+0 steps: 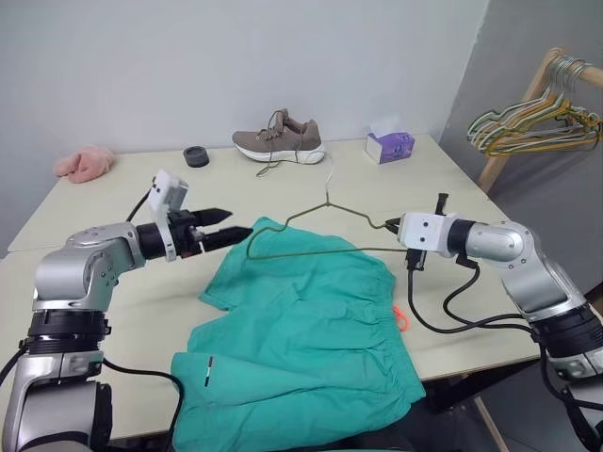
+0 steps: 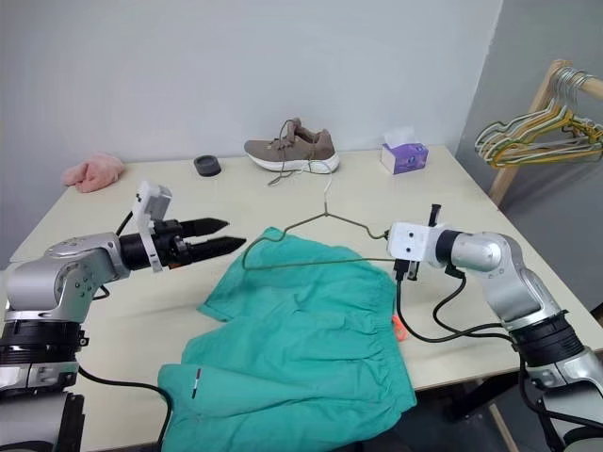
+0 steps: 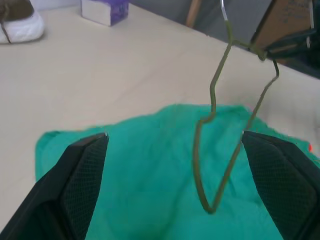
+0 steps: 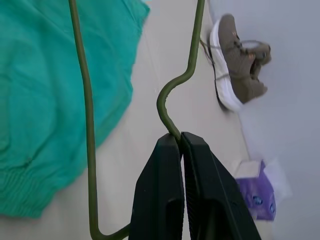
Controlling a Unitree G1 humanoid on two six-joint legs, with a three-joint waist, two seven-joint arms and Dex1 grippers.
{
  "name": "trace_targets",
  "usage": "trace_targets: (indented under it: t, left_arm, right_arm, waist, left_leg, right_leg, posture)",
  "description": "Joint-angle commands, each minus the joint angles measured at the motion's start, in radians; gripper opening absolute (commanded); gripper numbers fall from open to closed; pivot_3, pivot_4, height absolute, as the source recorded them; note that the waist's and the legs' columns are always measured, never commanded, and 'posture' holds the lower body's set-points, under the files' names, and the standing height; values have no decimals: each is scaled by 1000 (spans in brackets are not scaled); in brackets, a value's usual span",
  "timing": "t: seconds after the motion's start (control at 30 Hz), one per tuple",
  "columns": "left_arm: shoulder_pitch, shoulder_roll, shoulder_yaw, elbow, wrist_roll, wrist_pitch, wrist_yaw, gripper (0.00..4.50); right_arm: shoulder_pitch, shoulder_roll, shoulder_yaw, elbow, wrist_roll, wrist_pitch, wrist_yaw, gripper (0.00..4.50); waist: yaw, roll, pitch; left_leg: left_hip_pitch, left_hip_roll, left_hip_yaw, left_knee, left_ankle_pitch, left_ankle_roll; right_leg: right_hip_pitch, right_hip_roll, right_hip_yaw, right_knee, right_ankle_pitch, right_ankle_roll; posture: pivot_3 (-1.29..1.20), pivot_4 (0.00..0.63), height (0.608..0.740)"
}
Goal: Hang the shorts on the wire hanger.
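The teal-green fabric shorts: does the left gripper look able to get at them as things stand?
Probably yes. The left gripper is open and hovers by the upper edge of the teal-green fabric shorts. The thin olive wire hanger, pinched at one corner by the right gripper, hangs nearby with its far end over that edge.

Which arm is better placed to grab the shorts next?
The left. Its pincer is open beside the upper edge of the shorts, which lie flat on the table. The right pincer is shut on one corner of the wire hanger, holding it up.
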Motion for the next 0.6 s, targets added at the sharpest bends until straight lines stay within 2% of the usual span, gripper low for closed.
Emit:
trace_targets:
  t: [0.03, 0.2, 0.23, 0.3, 0.6]
  left_arm:
    - [38, 39, -49, -86, 9, -8, -80, 4500]
    - [85, 61, -82, -131, 10, -7, -139, 4500]
    - [90, 63, -86, -136, 11, -8, -149, 4313]
    - [97, 65, -92, -148, 8, -4, -165, 3892]
    - [136, 61, -87, -202, -1, 15, -172, 1026]
  right_arm:
    - [-41, 6, -3, -66, -20, -57, 15, 75]
    - [-58, 28, -4, -102, -26, -81, 30, 75]
    - [-59, 32, -3, -110, -25, -84, 33, 28]
    - [-61, 38, -5, -121, -23, -89, 38, 0]
    - [-39, 53, -13, -142, -3, -90, 58, 0]
  waist:
    - [1, 0, 0]
    - [1, 0, 0]
    - [1, 0, 0]
    - [1, 0, 0]
    - [1, 0, 0]
  left_leg:
    - [0, 0, 0, 0, 0, 0]
    - [1, 1, -1, 0, 0, 0]
    - [1, 1, -1, 0, 0, 0]
    - [1, 0, -1, 0, 0, 0]
    - [1, 0, 0, 0, 0, 0]
  right_leg:
    - [0, 0, 0, 0, 0, 0]
    - [0, 1, -1, 2, -1, -1]
    - [0, 1, -1, 2, -1, -1]
    - [0, 1, -1, 2, -1, -1]
    - [0, 1, 0, 2, 0, -2]
  posture:
    - [-153, 0, 740]
    - [-153, 0, 740]
    - [-153, 0, 740]
    - [-155, 0, 740]
    - [-155, 0, 740]
